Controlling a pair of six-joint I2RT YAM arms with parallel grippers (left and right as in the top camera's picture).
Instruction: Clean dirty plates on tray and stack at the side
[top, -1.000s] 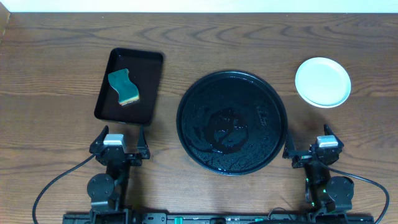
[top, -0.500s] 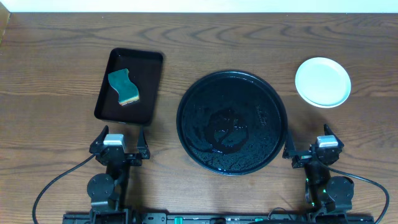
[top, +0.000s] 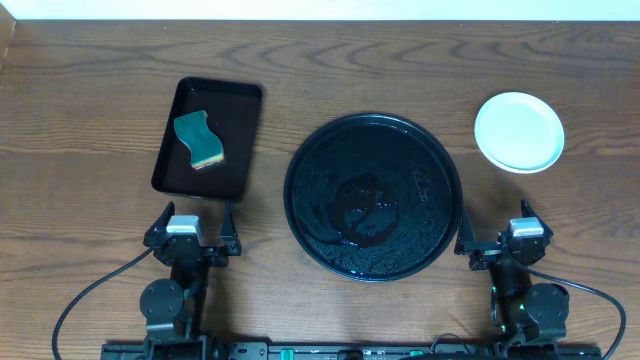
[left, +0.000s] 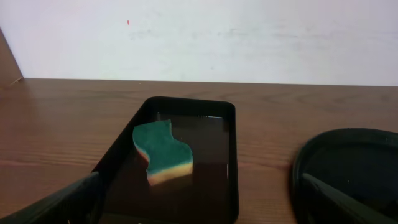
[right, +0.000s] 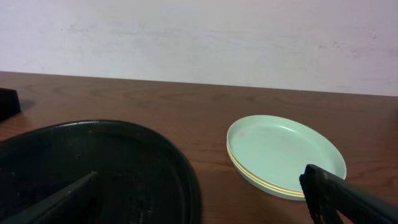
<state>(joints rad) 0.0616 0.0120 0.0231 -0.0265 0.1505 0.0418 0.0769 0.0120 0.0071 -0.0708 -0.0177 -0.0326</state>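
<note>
The plates (top: 519, 131) stand in one stack on the wood at the far right, a mint-white one on top with a pale yellow edge showing beneath it in the right wrist view (right: 284, 153); no smears show. The round black tray (top: 373, 196) sits mid-table, wet and bare, and shows in the right wrist view (right: 99, 168) and left wrist view (left: 348, 168). My left gripper (top: 192, 237) is open and empty near the front edge, below the rectangular tray. My right gripper (top: 505, 243) is open and empty at the front right, short of the plates.
A smaller rectangular black tray (top: 237, 140) at the far left holds a green-and-yellow sponge (top: 198, 140), also in the left wrist view (left: 161, 151). A pale wall runs along the table's far edge.
</note>
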